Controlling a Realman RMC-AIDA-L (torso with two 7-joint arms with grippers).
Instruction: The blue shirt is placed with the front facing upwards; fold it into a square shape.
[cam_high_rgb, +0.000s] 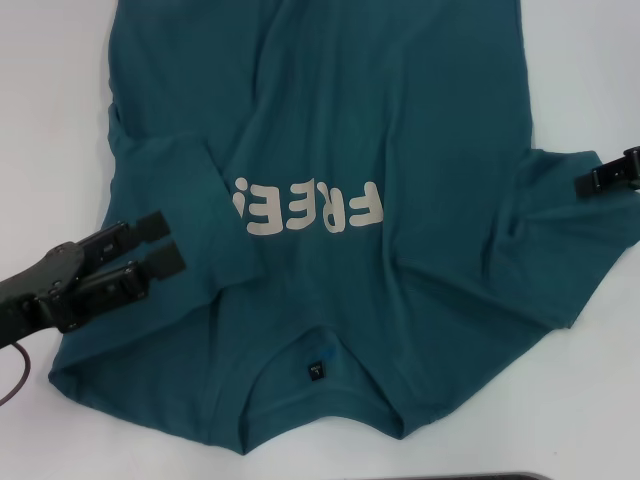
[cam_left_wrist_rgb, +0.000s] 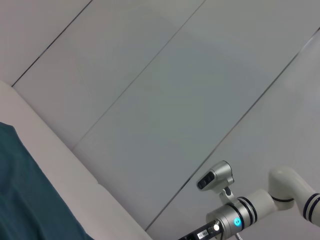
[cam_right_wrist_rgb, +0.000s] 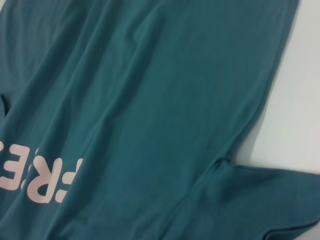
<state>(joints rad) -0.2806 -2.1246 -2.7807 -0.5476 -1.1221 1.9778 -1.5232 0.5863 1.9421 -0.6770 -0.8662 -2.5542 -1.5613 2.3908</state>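
The blue shirt (cam_high_rgb: 400, 150) covers most of the head view's middle, lying flat and low, so a gripper can pass over it anywhere. Bare white table (cam_high_rgb: 50, 90) lies open along the left edge and in the upper right and lower right corners. The left gripper (cam_high_rgb: 155, 250), its fingers parted, hangs over the folded-in sleeve at centre left; the right gripper (cam_high_rgb: 610, 172) sits at the right edge above the spread sleeve.

Robotics lab setting — showing a plain white work table (cam_high_rgb: 50, 120), pale grey panelled flooring or wall (cam_left_wrist_rgb: 175, 100), and a white jointed robot arm (cam_left_wrist_rgb: 260, 205) — nothing domestic appearing.
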